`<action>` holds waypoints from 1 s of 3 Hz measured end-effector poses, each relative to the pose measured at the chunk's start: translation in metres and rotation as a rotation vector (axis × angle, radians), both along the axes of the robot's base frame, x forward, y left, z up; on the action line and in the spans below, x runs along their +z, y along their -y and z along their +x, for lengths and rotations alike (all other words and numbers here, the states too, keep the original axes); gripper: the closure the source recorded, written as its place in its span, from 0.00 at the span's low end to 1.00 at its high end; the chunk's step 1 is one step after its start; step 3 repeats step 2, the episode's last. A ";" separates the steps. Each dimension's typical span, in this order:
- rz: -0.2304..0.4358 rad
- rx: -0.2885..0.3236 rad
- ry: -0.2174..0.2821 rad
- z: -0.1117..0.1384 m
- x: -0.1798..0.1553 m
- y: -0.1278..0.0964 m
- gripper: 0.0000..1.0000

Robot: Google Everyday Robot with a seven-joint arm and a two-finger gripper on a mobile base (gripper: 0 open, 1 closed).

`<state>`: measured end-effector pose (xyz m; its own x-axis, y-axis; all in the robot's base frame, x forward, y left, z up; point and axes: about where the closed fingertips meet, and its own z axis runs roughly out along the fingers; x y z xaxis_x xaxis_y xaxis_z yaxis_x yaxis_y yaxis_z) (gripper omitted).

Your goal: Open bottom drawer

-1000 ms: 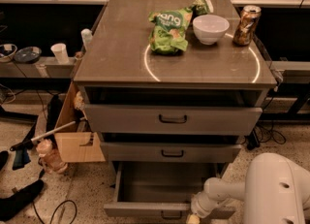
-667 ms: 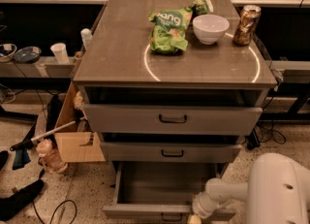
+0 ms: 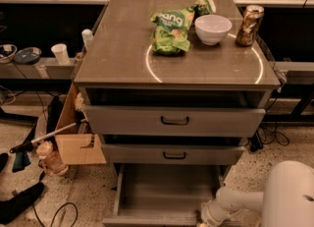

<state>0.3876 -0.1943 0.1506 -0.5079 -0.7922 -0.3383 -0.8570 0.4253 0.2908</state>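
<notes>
Arm (image 3: 235, 200) low, jaws at bottom drawer (image 3: 162, 191) front

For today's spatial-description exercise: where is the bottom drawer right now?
In the camera view, the bottom drawer sits pulled out at bottom centre, under the medium drawer; the tool is at its front right corner.

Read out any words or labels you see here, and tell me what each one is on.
"pang": white letters on the green snack bag; the first letter is unsure.
Drink can: print too blurred to read.
White bowl: no text.
Gripper, low at the open bottom drawer's front right: no markings.
</notes>
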 end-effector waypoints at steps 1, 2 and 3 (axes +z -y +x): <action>-0.002 -0.039 0.011 -0.022 0.024 0.022 0.00; -0.002 -0.039 0.011 -0.022 0.024 0.022 0.00; -0.002 -0.039 0.011 -0.022 0.024 0.022 0.00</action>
